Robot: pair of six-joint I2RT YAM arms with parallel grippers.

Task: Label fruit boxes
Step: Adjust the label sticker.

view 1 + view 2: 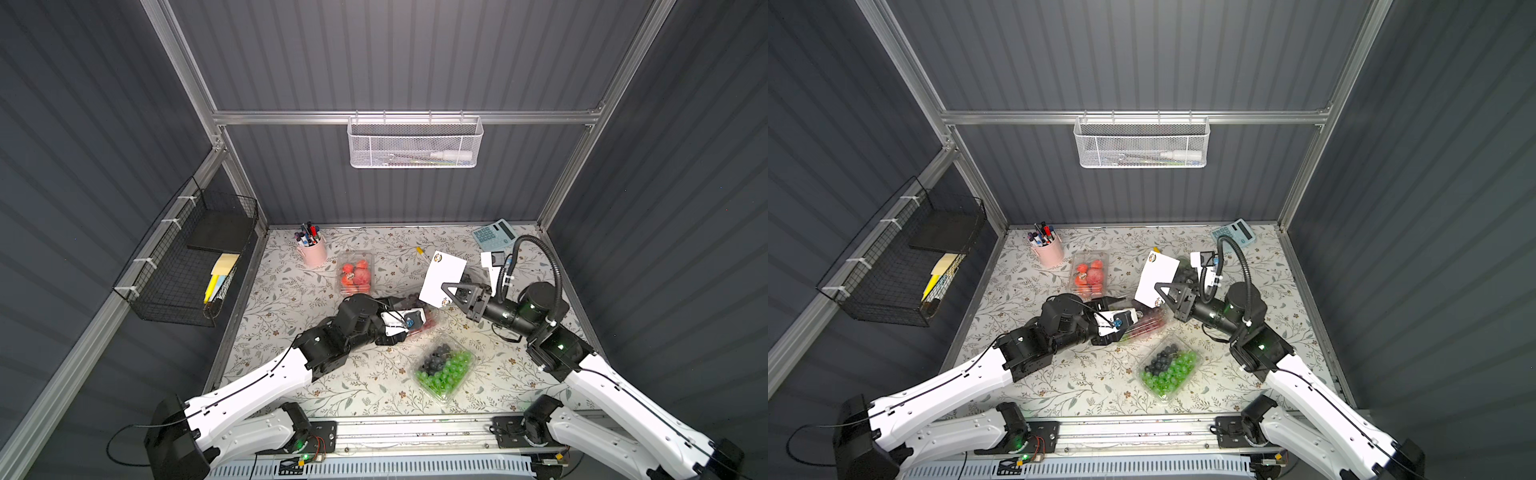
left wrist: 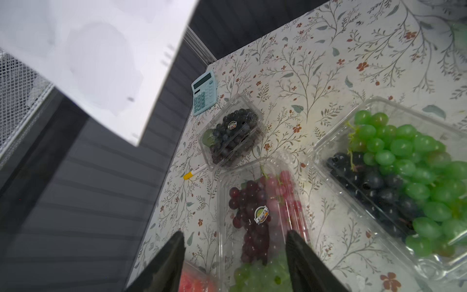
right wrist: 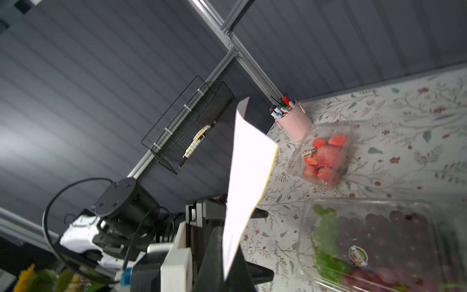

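The right gripper (image 1: 451, 293) is pinched shut on one corner of a white sheet (image 1: 442, 274) and holds it up in the air, tilted, above the far side of the table (image 1: 291, 299). The left gripper (image 2: 235, 232) is open, with its two black fingers (image 2: 174, 252) spread apart well above the box of red and green grapes (image 2: 260, 209), which lies in the middle of the table. This box has a round sticker (image 2: 261, 215) on its lid. The box of blueberries (image 2: 231, 134) sits farther back near the blue calculator (image 1: 494, 235), and in both top views the sheet hides part of it. The box of strawberries (image 1: 354, 274) sits at the back, beside the pink cup of pens (image 1: 312, 249). The box of green grapes and dark berries (image 1: 446, 368) lies at the front, between the two arms.
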